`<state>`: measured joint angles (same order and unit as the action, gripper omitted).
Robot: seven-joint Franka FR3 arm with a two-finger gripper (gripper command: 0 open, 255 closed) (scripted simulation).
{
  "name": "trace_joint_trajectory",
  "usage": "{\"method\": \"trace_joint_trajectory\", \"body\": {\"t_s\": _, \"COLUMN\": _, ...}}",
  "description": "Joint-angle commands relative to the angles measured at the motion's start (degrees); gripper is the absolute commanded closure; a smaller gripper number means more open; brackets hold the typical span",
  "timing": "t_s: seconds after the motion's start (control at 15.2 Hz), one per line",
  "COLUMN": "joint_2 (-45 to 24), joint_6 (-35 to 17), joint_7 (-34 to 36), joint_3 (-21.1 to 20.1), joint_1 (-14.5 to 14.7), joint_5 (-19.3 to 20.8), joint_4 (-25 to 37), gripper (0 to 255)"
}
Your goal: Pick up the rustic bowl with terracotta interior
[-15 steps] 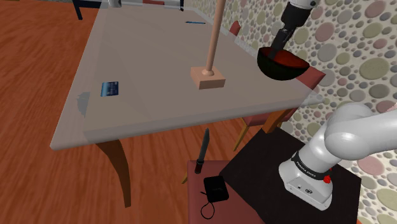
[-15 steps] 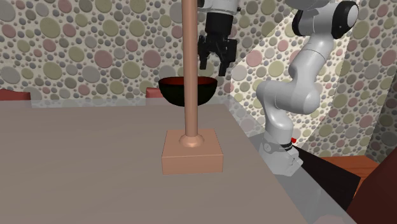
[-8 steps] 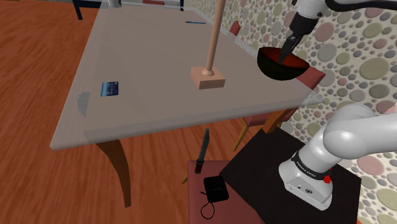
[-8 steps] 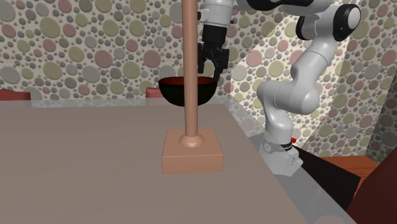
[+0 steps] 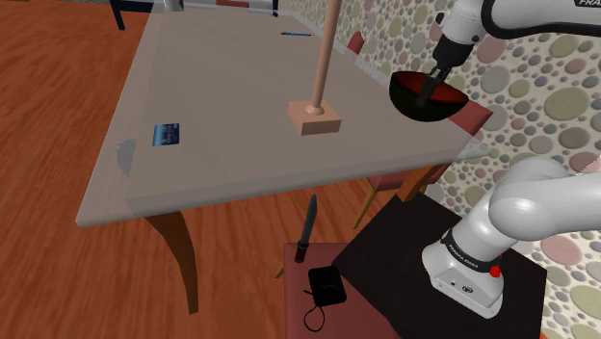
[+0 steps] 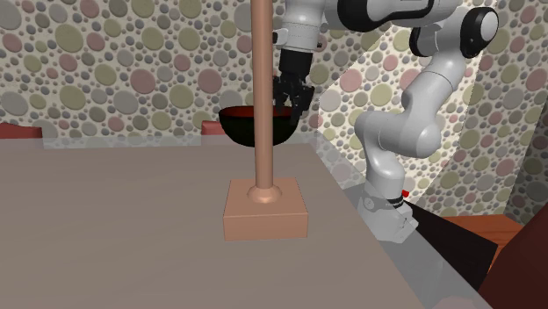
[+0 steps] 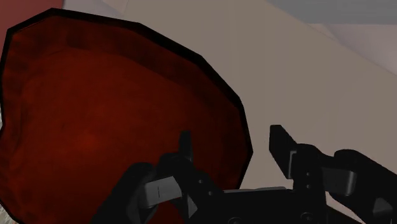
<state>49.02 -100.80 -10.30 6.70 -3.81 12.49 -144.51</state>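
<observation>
One bowl (image 5: 429, 98), black outside, dark red inside: on table (image 5: 222, 144), right edge in shoulder view, close to spotted wall (image 5: 549, 96). One gripper (image 5: 427, 90): fingers apart, gripping nothing, one inside bowl, one outside. Straddles rim, likely for pinch on bowl's side. One wooden post (image 5: 321, 67) on square base, left of bowl. One blue card (image 5: 168, 134), well left.

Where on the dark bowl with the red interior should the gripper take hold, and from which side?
The rim, from above. The bowl sits upright and open, its round body likely too wide to span; the thin wall suits a pinch. The open gripper straddles it, one finger inside, one outside.
</observation>
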Motion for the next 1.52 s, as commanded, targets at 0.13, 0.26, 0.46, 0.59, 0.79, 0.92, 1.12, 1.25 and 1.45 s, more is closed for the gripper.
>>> {"method": "trace_joint_trajectory", "body": {"t_s": 0.13, "joint_2": -0.03, "joint_6": -0.1, "joint_7": 0.03, "joint_3": 0.0, "joint_1": 0.01, "joint_5": 0.0, "joint_4": -0.07, "gripper": 255}}
{"method": "trace_joint_trajectory", "body": {"t_s": 0.26, "joint_2": -0.01, "joint_6": -0.08, "joint_7": 0.02, "joint_3": 0.0, "joint_1": 0.0, "joint_5": 0.0, "joint_4": -0.07, "gripper": 255}}
{"method": "trace_joint_trajectory", "body": {"t_s": 0.46, "joint_2": 0.0, "joint_6": -0.08, "joint_7": 0.01, "joint_3": 0.01, "joint_1": 0.0, "joint_5": 0.01, "joint_4": -0.06, "gripper": 255}}
{"method": "trace_joint_trajectory", "body": {"t_s": 0.59, "joint_2": -0.06, "joint_6": 0.64, "joint_7": -0.09, "joint_3": -0.06, "joint_1": 0.02, "joint_5": -0.07, "joint_4": 0.71, "gripper": 255}}
{"method": "trace_joint_trajectory", "body": {"t_s": 0.79, "joint_2": -0.5, "joint_6": 2.73, "joint_7": -0.37, "joint_3": -0.27, "joint_1": 0.1, "joint_5": -0.32, "joint_4": 3.26, "gripper": 255}}
{"method": "trace_joint_trajectory", "body": {"t_s": 0.92, "joint_2": -0.84, "joint_6": 4.11, "joint_7": -0.56, "joint_3": -0.41, "joint_1": 0.15, "joint_5": -0.48, "joint_4": 4.99, "gripper": 255}}
{"method": "trace_joint_trajectory", "body": {"t_s": 1.12, "joint_2": -1.44, "joint_6": 6.16, "joint_7": -0.85, "joint_3": -0.61, "joint_1": 0.21, "joint_5": -0.7, "joint_4": 7.65, "gripper": 255}}
{"method": "trace_joint_trajectory", "body": {"t_s": 1.25, "joint_2": -1.89, "joint_6": 7.51, "joint_7": -1.04, "joint_3": -0.73, "joint_1": 0.25, "joint_5": -0.83, "joint_4": 9.47, "gripper": 255}}
{"method": "trace_joint_trajectory", "body": {"t_s": 1.45, "joint_2": -2.64, "joint_6": 9.53, "joint_7": -1.32, "joint_3": -0.91, "joint_1": 0.3, "joint_5": -1.02, "joint_4": 12.25, "gripper": 255}}
